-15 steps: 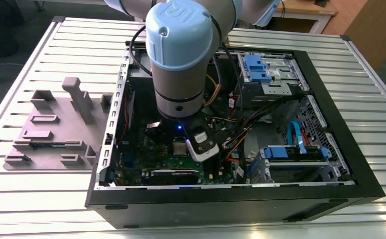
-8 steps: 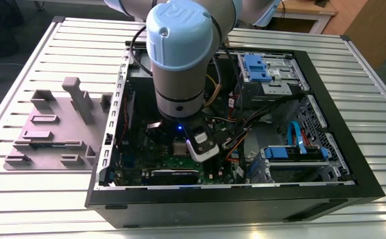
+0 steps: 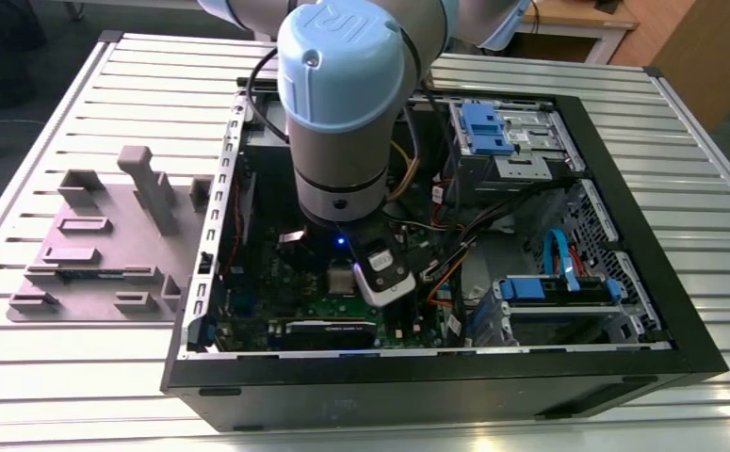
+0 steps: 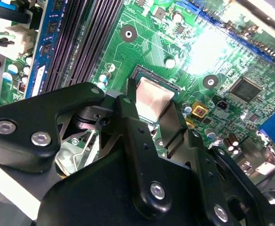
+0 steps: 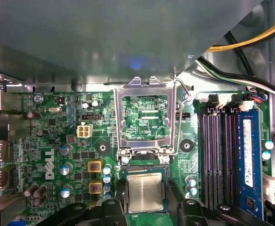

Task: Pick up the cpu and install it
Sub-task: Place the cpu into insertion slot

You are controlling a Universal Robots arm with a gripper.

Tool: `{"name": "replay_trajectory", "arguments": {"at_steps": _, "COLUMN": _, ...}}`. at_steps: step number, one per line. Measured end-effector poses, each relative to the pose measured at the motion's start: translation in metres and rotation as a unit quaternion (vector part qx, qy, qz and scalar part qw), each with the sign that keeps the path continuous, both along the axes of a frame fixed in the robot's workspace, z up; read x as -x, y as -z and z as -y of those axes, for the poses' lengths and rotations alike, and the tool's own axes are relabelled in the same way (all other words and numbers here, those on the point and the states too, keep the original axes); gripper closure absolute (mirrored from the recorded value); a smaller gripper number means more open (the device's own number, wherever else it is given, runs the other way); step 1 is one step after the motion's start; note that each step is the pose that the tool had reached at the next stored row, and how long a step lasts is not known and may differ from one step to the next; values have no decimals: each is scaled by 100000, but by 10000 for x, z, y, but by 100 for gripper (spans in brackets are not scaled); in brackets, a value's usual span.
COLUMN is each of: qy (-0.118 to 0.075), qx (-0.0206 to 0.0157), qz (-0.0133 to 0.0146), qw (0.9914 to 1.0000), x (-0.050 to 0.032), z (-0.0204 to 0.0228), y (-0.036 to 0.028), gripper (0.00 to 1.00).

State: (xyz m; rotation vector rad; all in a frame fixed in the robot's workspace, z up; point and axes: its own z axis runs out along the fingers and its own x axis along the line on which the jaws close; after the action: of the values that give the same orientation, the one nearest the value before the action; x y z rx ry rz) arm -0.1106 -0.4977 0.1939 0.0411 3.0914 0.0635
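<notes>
The cpu (image 5: 145, 192) is a small square chip with a silvery top. It lies level at the motherboard's socket (image 4: 142, 71), inside the socket's dark frame. My gripper (image 5: 145, 200) is shut on the cpu, with one black finger (image 4: 129, 106) against each of two opposite sides. In the second wrist view the cpu (image 4: 152, 100) shows between those fingers of the gripper (image 4: 152, 106). The socket's metal load plate (image 5: 144, 117) is flipped open beside it. In the exterior view the arm reaches straight down into the open computer case (image 3: 616, 311), with the gripper (image 3: 362, 278) low over the green motherboard (image 3: 339, 306).
Black memory slots (image 5: 217, 155) and a blue memory stick (image 5: 248, 155) run close beside the socket. Yellow and black cables (image 5: 240, 44) cross the case wall. Blue drive bays (image 3: 553, 287) fill the exterior view's right of the case. A grey parts fixture (image 3: 101, 245) lies on the table at that view's left.
</notes>
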Motion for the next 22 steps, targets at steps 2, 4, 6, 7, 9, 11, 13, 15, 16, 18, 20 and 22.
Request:
{"name": "replay_trajectory", "arguments": {"at_steps": 2, "qy": 1, "qx": -5, "qz": 1, "qw": 100000, "x": 0, "z": 0, "y": -11, "gripper": 53}}
{"name": "replay_trajectory", "arguments": {"at_steps": 4, "qy": 11, "qx": -1, "qz": -2, "qw": 100000, "x": 0, "z": 0, "y": -20, "gripper": 53}}
{"name": "replay_trajectory", "arguments": {"at_steps": 6, "qy": 19, "qx": -2, "qz": -2, "qw": 100000, "x": 0, "z": 0, "y": -27, "gripper": 53}}
{"name": "replay_trajectory", "arguments": {"at_steps": 7, "qy": 26, "qx": 4, "qz": -5, "qw": 100000, "x": 0, "z": 0, "y": -32, "gripper": 53}}
{"name": "replay_trajectory", "arguments": {"at_steps": 9, "qy": 38, "qx": 5, "qz": -6, "qw": 100000, "x": 0, "z": 0, "y": -44, "gripper": 53}}
{"name": "replay_trajectory", "arguments": {"at_steps": 11, "qy": 48, "qx": -7, "qz": 1, "qw": 100000, "x": 0, "z": 0, "y": -49, "gripper": 53}}
{"name": "replay_trajectory", "arguments": {"at_steps": 13, "qy": 52, "qx": -3, "qz": -2, "qw": 100000, "x": 0, "z": 0, "y": -49, "gripper": 53}}
{"name": "replay_trajectory", "arguments": {"at_steps": 15, "qy": 64, "qx": 3, "qz": -1, "qw": 100000, "x": 0, "z": 0, "y": -42, "gripper": 53}}
{"name": "replay_trajectory", "arguments": {"at_steps": 16, "qy": 75, "qx": 5, "qz": -3, "qw": 100000, "x": 0, "z": 0, "y": -37, "gripper": 53}}
{"name": "replay_trajectory", "arguments": {"at_steps": 18, "qy": 97, "qx": 6, "qz": -4, "qw": 100000, "x": 0, "z": 0, "y": -27, "gripper": 53}}
{"name": "replay_trajectory", "arguments": {"at_steps": 20, "qy": 114, "qx": 14, "qz": -7, "qw": 100000, "x": 0, "z": 1, "y": -19, "gripper": 53}}
{"name": "replay_trajectory", "arguments": {"at_steps": 22, "qy": 127, "qx": 16, "qz": -7, "qw": 100000, "x": 1, "z": 1, "y": -15, "gripper": 53}}
